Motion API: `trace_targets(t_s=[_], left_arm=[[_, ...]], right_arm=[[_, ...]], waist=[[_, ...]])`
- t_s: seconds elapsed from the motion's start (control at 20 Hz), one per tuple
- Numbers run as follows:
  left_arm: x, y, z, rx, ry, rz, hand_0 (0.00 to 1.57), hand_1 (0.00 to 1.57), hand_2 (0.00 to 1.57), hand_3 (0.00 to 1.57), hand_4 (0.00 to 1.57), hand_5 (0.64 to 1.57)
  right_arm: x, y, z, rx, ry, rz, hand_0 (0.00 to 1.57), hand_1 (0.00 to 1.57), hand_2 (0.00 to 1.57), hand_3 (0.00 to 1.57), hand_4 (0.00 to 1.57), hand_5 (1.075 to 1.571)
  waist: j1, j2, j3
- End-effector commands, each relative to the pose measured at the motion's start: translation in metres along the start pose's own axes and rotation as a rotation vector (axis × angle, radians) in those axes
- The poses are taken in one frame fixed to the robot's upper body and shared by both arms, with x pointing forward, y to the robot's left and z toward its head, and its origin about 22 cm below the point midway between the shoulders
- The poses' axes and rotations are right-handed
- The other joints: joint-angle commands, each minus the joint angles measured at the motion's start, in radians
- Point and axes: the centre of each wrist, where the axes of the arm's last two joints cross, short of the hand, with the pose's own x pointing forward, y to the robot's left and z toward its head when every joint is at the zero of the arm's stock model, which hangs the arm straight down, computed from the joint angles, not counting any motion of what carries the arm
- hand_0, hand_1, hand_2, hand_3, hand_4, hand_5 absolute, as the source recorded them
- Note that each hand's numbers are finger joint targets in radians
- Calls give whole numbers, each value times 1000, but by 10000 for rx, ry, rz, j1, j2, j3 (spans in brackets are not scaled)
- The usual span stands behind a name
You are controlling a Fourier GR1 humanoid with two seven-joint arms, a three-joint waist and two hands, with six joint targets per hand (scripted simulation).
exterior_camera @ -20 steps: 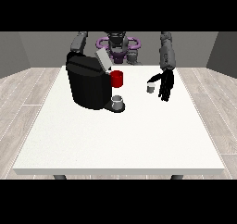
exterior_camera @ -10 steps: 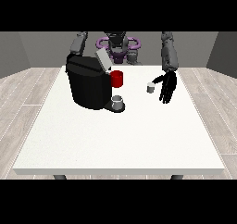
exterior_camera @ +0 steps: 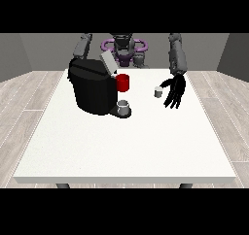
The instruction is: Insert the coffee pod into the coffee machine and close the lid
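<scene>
On the large white table (exterior_camera: 126, 146), the black hand at the view's right (exterior_camera: 175, 91) hangs with fingers spread, holding nothing. Just left of it stands the small grey coffee pod (exterior_camera: 157, 92), right of the black coffee machine (exterior_camera: 93, 91).
</scene>
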Motion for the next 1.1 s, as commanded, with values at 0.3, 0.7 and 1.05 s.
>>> trace_targets(t_s=[0.3, 0.7, 1.05], left_arm=[[1, -18, -8, -360, -101, -785, 1182, 1182, 1204, 1089, 0, 1571], [19, -68, -9, -1457, -143, -1153, 1324, 1324, 1324, 1151, 57, 1571], [18, -87, -6, -974, -954, -1338, 1332, 1332, 1392, 1312, 619, 1571]], right_arm=[[-8, 3, 5, 188, 256, 9, 0, 0, 0, 0, 324, 1571], [-38, -5, 18, -273, 1144, 93, 0, 0, 0, 0, 365, 1571], [-45, -15, 20, -712, 1293, -12, 0, 0, 0, 0, 400, 1571]], waist=[[-377, 17, -125], [109, -1010, -117], [388, -1160, -119]])
